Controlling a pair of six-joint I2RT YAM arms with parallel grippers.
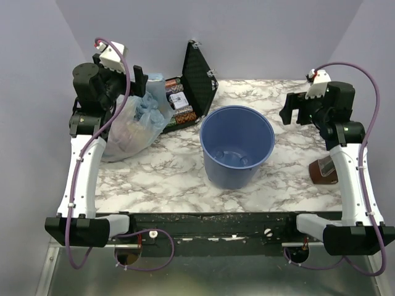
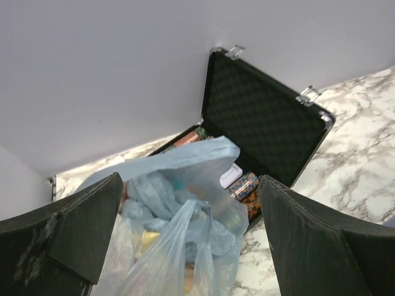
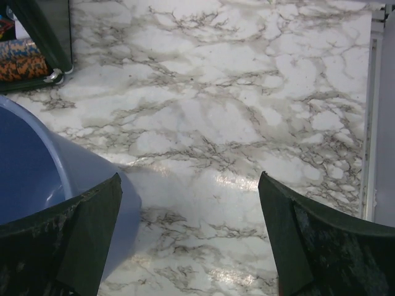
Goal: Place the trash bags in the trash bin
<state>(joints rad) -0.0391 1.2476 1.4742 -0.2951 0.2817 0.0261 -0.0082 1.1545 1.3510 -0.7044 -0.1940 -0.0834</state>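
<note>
The light-blue bag (image 1: 150, 110) lies crumpled at upper left, against the open black case (image 1: 199, 77), beneath the left fingers (image 2: 86, 228), released. The right fingers (image 3: 308, 240), released too, hover right of the bin (image 1: 237, 148).

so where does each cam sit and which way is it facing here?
Top external: above and behind the bases, looking down on the table; both arms, left gripper and right gripper show.
Left wrist: above the light-blue bag, facing the open black case and back wall; its own open fingers frame it.
Right wrist: tilted down at the marble, blue bin at left; own open fingers below.
Shared: the case shows in all three; the bin in top and right wrist.
</note>
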